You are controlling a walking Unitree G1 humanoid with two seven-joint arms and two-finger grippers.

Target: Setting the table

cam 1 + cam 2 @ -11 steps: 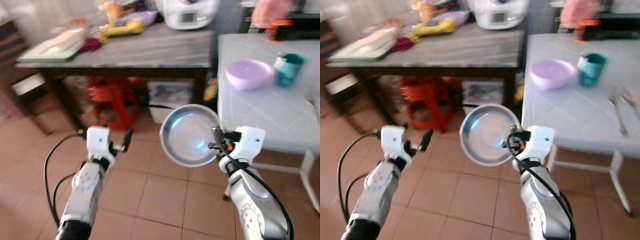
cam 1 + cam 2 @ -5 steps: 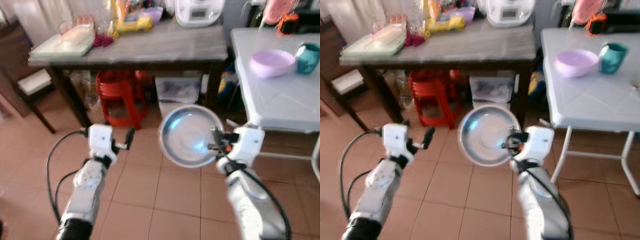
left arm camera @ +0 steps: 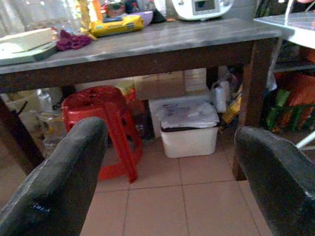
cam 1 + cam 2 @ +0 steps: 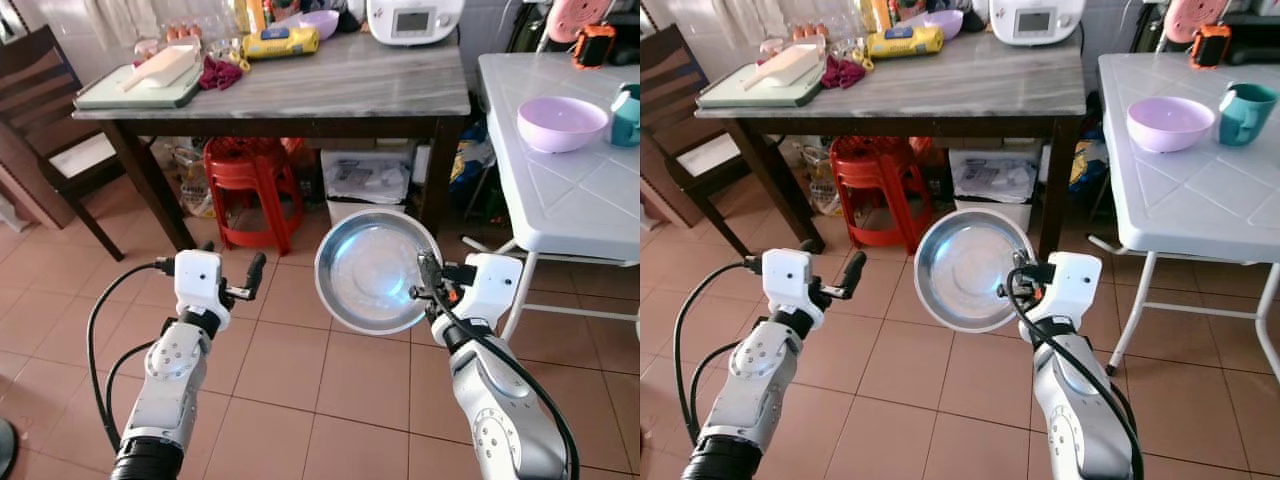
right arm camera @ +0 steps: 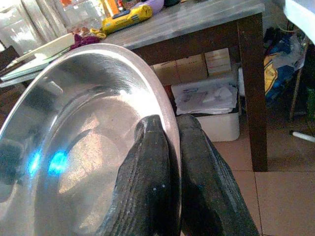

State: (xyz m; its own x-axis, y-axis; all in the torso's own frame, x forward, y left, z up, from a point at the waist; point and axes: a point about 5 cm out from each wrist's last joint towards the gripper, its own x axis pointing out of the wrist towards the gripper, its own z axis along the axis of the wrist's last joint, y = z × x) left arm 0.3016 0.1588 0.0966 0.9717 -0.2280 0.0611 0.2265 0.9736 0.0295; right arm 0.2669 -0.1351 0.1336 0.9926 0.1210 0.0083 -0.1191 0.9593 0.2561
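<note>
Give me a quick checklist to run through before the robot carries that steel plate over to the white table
1. Grip on the steel plate: ok. The right gripper pinches its rim, one finger on each side.
2. Plate's tilt: not ok for setting down. It stands nearly on edge, its hollow facing the camera.
3. Left gripper: ok. It is open and holds nothing.
4. Landing spot on the white table: ok. The near part is bare; the purple bowl and teal mug sit farther back.
5. Path: cannot tell. The table's legs and the tiled floor show, but the robot's feet do not.
</note>
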